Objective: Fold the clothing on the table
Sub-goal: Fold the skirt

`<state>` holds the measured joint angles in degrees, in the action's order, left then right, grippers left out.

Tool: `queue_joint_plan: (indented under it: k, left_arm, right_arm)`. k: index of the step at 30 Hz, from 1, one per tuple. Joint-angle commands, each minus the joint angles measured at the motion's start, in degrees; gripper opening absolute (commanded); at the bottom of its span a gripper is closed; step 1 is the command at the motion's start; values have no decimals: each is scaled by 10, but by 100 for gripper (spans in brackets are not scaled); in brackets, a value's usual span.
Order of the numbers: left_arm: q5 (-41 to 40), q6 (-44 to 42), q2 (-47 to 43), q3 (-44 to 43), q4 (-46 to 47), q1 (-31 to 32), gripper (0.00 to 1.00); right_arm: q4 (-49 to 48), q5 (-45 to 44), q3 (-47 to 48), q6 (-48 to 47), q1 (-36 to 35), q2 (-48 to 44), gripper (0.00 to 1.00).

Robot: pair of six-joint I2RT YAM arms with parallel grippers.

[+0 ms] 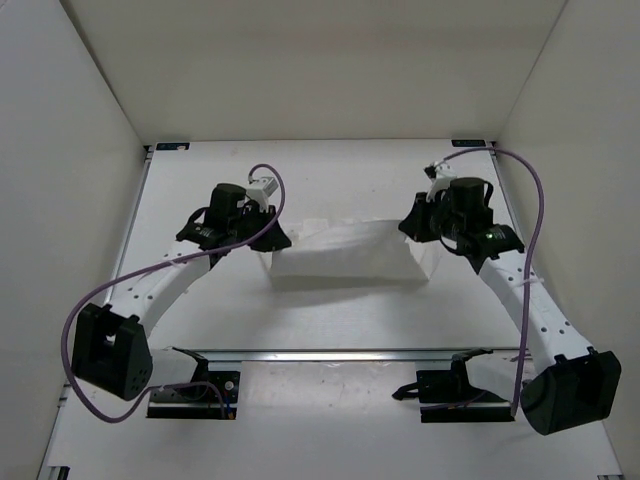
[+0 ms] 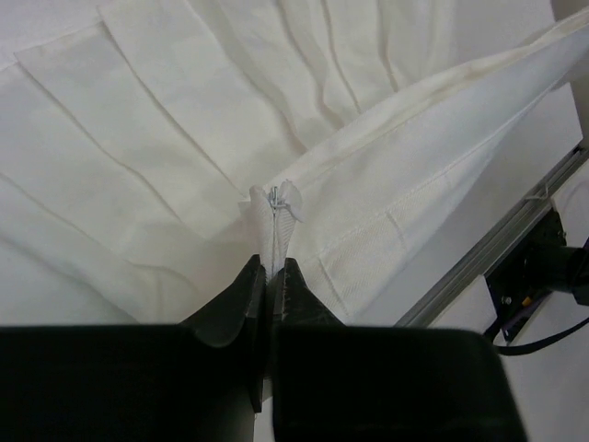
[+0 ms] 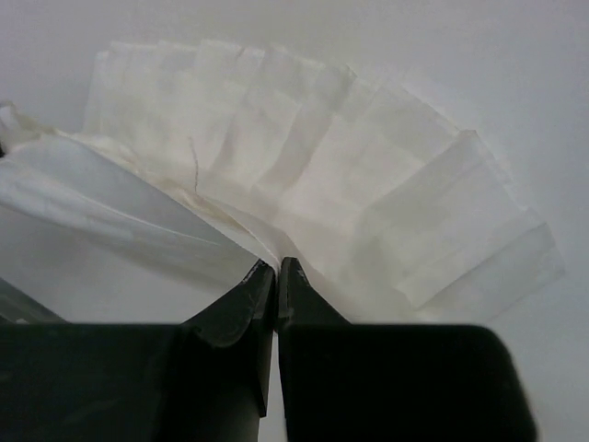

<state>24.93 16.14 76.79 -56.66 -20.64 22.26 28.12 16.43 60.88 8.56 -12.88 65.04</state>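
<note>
The clothing (image 1: 345, 255) is a white pleated garment stretched between both arms over the middle of the table (image 1: 330, 180). My left gripper (image 1: 268, 240) holds its left end; in the left wrist view the left gripper (image 2: 272, 265) is shut on a bunched edge of the clothing (image 2: 184, 120), whose hemmed band runs to the upper right. My right gripper (image 1: 425, 238) holds the right end. The right wrist view has the right gripper (image 3: 277, 267) shut on the clothing (image 3: 304, 175), pleats fanning out beyond the fingertips.
An aluminium rail (image 1: 330, 355) crosses the table in front of the arm bases, seen too as the rail (image 2: 497, 244) in the left wrist view. White walls enclose the table on three sides. Purple cables (image 1: 535, 220) loop beside each arm.
</note>
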Motion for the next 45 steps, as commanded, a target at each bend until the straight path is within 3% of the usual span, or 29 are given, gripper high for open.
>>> queue_joint_plan:
  k: [1, 6, 11, 20, 32, 37, 39, 42, 44, 45]
  left_arm:
    - [-29, 0, -44, 50, -64, -16, 0]
    - [-34, 2, -52, 62, -72, -50, 0]
    - [-20, 20, -42, 63, -37, -85, 0]
    - [-30, 71, 81, 10, 53, -84, 0]
    - [-46, 79, 228, -93, 81, -114, 0]
    - [-69, 71, 297, -136, 90, -111, 0]
    - [-67, 77, 316, -147, 98, -116, 0]
    - [-57, 89, 330, -152, 109, -127, 0]
    - [-57, 92, 327, -147, 107, -136, 12]
    - [-60, 90, 319, -145, 111, -136, 14]
  right_arm:
    - [-58, -17, -68, 42, 16, -25, 0]
    - [-97, 13, -127, 67, 60, -54, 0]
    - [-105, 44, -118, 62, 93, -16, 0]
    - [-144, 47, -91, 38, 94, 91, 0]
    - [-159, 80, 64, 17, 128, 292, 0]
    - [-164, 78, 81, 15, 120, 354, 0]
    - [-170, 77, 98, 12, 119, 380, 10]
    - [-149, 78, 153, 23, 124, 424, 43]
    - [-132, 85, 192, 27, 128, 440, 66]
    - [-124, 87, 207, 29, 128, 448, 71]
